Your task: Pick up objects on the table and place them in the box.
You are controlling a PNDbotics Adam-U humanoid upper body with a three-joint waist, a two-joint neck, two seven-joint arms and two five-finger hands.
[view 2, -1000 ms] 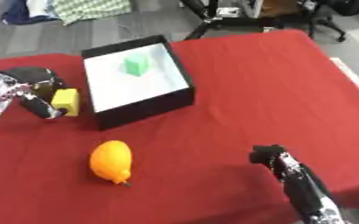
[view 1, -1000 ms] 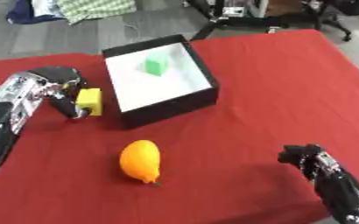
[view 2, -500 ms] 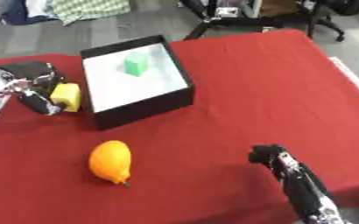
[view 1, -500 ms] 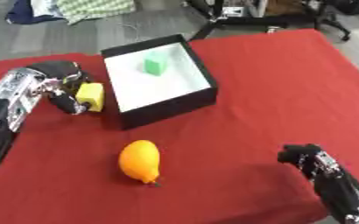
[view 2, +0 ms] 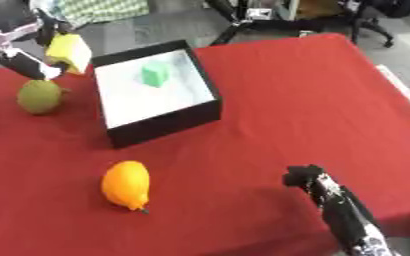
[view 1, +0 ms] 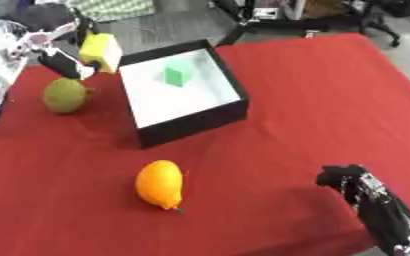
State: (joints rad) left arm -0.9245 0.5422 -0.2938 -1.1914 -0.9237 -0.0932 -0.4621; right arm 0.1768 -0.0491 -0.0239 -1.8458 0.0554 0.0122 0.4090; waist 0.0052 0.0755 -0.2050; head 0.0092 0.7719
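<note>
Step in hand: carrying one item to the box. My left hand [view 1: 47, 50] is raised off the red-clothed worktop [view 1: 331, 100], its fingers [view 1: 64, 65] curled and pinching a small pale-yellow block [view 1: 101, 51]. The block hangs in the air just beside the left wall of the open black box with a white floor [view 1: 184, 95], not yet over its opening.

Inside the box, well beyond my fingertips, lies a small green cube [view 1: 177, 74], towards the far side of the floor. Below my left hand a round dull-green fruit [view 1: 65, 95] sits on the cloth, apart from the box. An orange, lemon-shaped fruit [view 1: 159, 184] lies nearer to me, in front of the box.

My right hand [view 1: 353, 182] rests low at the near right, fingers curled, holding nothing.

Judgement: the next move calls for shifting the block sideways over the rim until it is above the white floor, then spreading the fingers to drop it. The two fruits remain to collect.
</note>
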